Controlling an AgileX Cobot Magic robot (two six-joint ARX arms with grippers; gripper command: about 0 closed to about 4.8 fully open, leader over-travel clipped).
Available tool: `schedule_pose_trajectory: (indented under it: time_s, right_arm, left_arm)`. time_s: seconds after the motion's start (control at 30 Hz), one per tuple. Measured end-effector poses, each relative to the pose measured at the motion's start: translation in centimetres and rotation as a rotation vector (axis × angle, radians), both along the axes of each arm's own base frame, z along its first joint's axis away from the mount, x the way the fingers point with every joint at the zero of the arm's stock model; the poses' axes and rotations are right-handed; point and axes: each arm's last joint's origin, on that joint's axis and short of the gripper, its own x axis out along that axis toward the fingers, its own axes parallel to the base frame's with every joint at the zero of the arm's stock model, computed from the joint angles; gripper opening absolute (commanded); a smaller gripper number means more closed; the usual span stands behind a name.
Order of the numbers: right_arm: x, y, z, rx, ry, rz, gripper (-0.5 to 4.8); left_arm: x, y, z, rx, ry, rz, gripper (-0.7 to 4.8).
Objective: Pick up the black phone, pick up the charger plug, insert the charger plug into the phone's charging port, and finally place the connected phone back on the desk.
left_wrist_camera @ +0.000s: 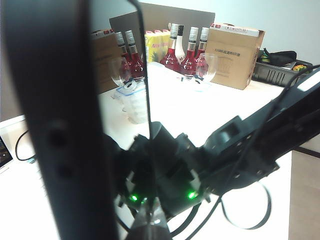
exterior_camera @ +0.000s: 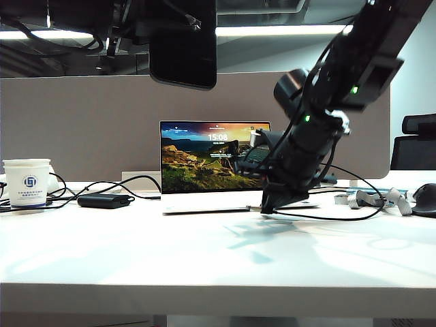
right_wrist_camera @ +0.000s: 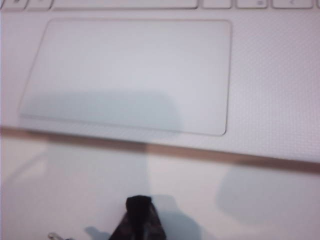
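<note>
High above the table's (exterior_camera: 204,259) back edge, the black phone (exterior_camera: 182,42) hangs upright in the air, clamped by the left end effector, whose body is mostly cut off at the top of the exterior view. From the left wrist view the phone (left_wrist_camera: 60,125) fills the near side as a dark slab seen edge-on, with bottles and boxes behind it at the far end of the same table.

Down at the table surface, the right end effector (exterior_camera: 278,201) stands on the white top just in front of the open laptop's (exterior_camera: 214,167) front edge, its arm slanting up toward the upper right. Its fingers are drawn together into a dark tip (right_wrist_camera: 138,220), seen in the right wrist view just short of the laptop's front edge, with the trackpad (right_wrist_camera: 130,75) beyond it. Whether anything is pinched between them cannot be told. A thin black cable (exterior_camera: 327,218) runs from under it along the table toward the right edge.

Near the left edge sit a paper cup (exterior_camera: 27,182) and, beside it, a matte black power brick (exterior_camera: 103,200) with its cord.
</note>
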Motion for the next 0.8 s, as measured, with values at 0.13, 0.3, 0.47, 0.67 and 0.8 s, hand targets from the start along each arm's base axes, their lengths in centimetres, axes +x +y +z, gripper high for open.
schedule_pose_trajectory:
  time_s: [0.13, 0.3, 0.47, 0.67, 0.8]
  right_arm:
    - [-0.5, -0.6, 2.5, -0.004, -0.040, 0.079, -0.01]
    - [-1.2, -1.9, 6.7, -0.003, -0.159, 0.255, -0.01]
    - [-2.2, -2.8, 8.1, -0.114, -0.205, 0.414, -0.01]
    - [-3.2, -2.8, 7.4, -0.274, -0.226, 0.667, -0.01]
    - [-3.9, -2.6, 6.9, -0.400, -0.255, 0.838, 0.00]
  left_arm:
    - [0.0, 0.0, 0.0, 0.000, 0.000, -0.001, -0.07]
    - [0.0, 0.0, 0.0, 0.000, 0.000, 0.000, -0.07]
    - [0.0, 0.0, 0.0, 0.000, 0.000, -0.001, -0.07]
    - [0.0, 0.0, 0.0, 0.000, 0.000, -0.001, -0.07]
    - [0.0, 0.0, 0.0, 0.000, 0.000, 0.000, -0.07]
